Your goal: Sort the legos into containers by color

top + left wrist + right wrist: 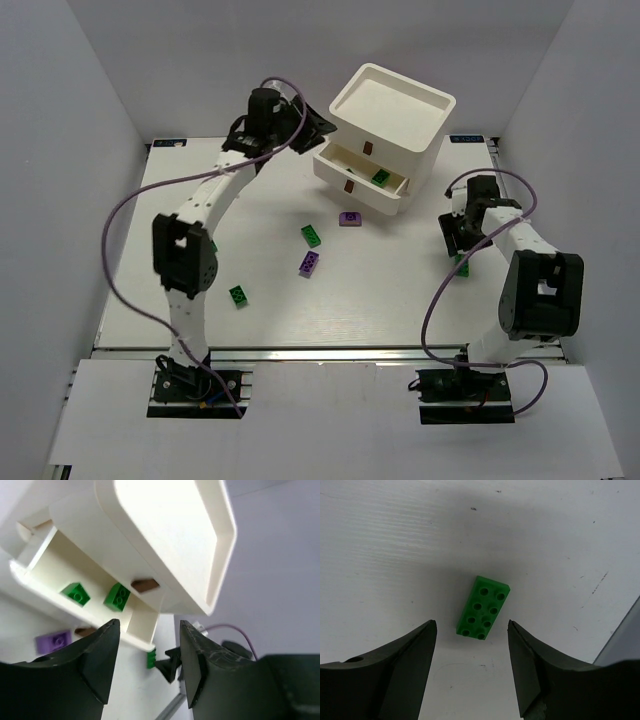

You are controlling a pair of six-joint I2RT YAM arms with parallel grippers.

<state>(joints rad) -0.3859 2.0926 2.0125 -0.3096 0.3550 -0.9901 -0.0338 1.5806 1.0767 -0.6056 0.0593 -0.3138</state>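
A stack of white bins (393,105) stands at the back of the table. The lower bin (345,165) juts out and holds dark green bricks (381,177); two show in the left wrist view (76,593). My left gripper (316,125) is open and empty, just left of the stack (165,535), its jaws (148,623) apart. My right gripper (460,243) is open over a green brick (462,266) at the right. In the right wrist view this brick (483,607) lies flat on the table, just ahead of the open fingertips (471,624).
Loose bricks lie mid-table: a purple one (349,218) near the bins, a green one (311,235), another purple one (309,263) and a green one (238,295) by the left arm. White walls close in the sides and back.
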